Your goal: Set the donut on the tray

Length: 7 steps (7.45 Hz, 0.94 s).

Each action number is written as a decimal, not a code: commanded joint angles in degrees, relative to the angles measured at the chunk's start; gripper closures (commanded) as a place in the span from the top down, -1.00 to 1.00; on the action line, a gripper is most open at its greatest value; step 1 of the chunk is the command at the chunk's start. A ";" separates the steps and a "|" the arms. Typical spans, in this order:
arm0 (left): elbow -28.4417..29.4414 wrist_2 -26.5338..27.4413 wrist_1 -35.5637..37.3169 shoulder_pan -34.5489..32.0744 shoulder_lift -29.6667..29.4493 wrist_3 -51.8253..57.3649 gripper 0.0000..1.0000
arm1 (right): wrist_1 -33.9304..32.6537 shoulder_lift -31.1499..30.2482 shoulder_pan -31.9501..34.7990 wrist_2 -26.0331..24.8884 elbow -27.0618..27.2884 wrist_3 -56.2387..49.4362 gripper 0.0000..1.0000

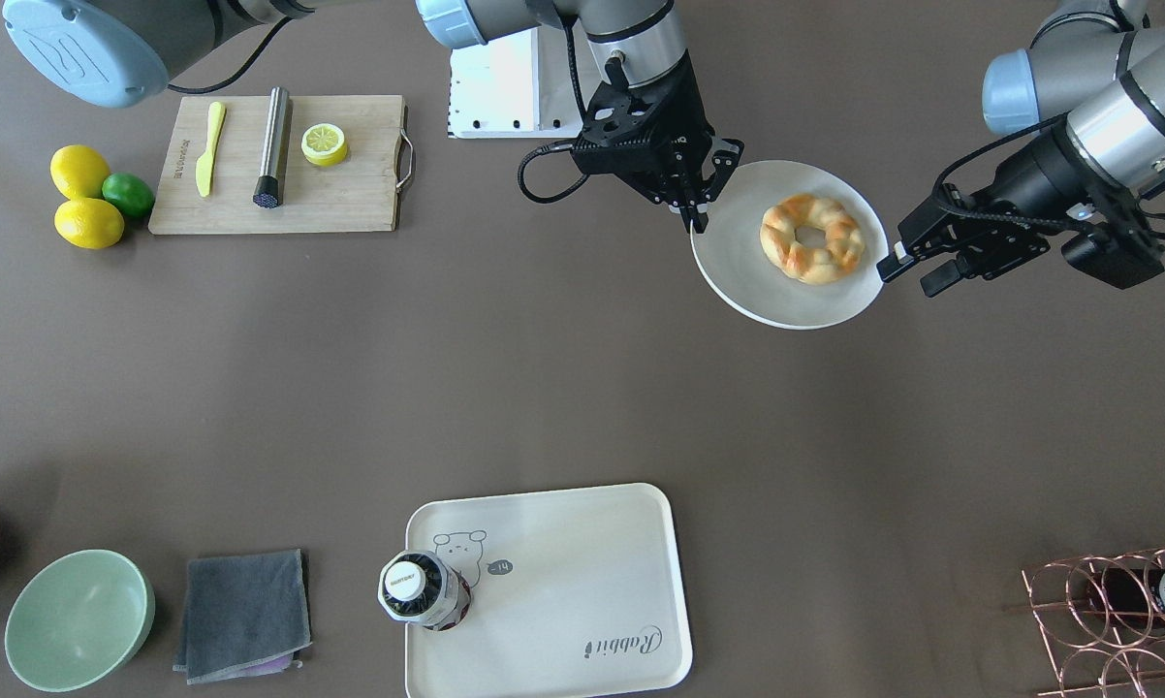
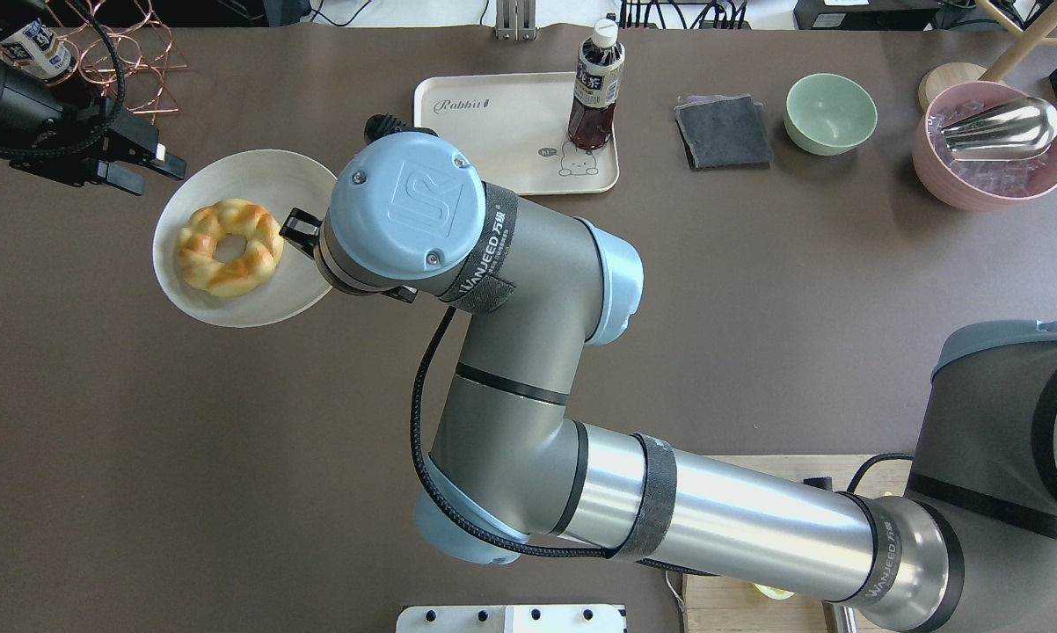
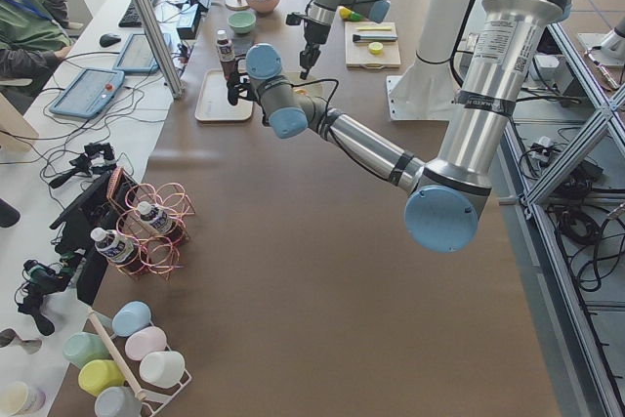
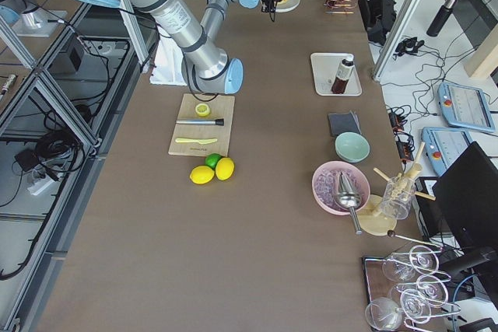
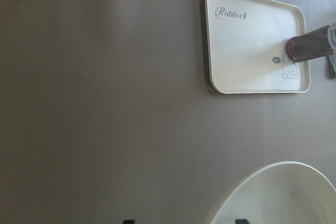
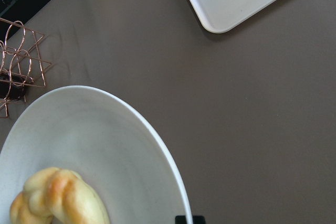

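The donut (image 1: 812,237), a braided golden ring, lies on a round off-white plate (image 1: 747,262) at the table's left part; it also shows in the overhead view (image 2: 229,247) and the right wrist view (image 6: 58,198). My right gripper (image 1: 701,215) reaches across and is shut on the plate's rim. My left gripper (image 1: 917,271) is open and empty just beyond the opposite rim. The tray (image 1: 582,572), cream with a bear drawing and "Rabbit" script, lies at the far edge, apart from both grippers. A dark drink bottle (image 1: 418,588) stands on its corner.
A cutting board (image 1: 350,199) with a lemon half, a yellow knife and a metal tool lies near the robot's right. Lemons and a lime (image 1: 130,194) sit beside it. A green bowl (image 1: 78,620), grey cloth (image 1: 243,611) and copper bottle rack (image 1: 1116,620) line the far edge.
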 commanded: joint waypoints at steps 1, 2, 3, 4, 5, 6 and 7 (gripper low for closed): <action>-2.59 0.07 -0.30 1.80 2.75 0.56 0.35 | 0.09 0.25 1.03 -0.08 -0.48 -0.21 -1.00; -2.95 0.07 -1.26 1.89 3.99 0.65 0.34 | 0.00 0.25 1.21 -0.08 -0.48 -0.21 -1.00; -2.96 0.07 -2.31 1.98 4.70 0.56 0.28 | 0.00 0.25 1.38 0.01 -0.48 -0.21 -1.00; -2.96 0.07 -2.58 2.24 4.88 0.56 0.22 | 0.00 0.25 1.39 0.01 -0.48 -0.21 -1.00; -3.05 0.07 -2.59 2.24 4.88 0.56 0.16 | 0.00 0.25 1.39 0.01 -0.48 -0.13 -1.00; -3.05 0.07 -2.59 2.24 4.88 0.56 0.09 | 0.00 0.25 1.39 0.01 -0.48 -0.13 -1.00; -3.05 0.07 -2.59 2.42 4.79 0.47 0.09 | 0.00 0.25 1.39 0.01 -0.48 -0.13 -1.00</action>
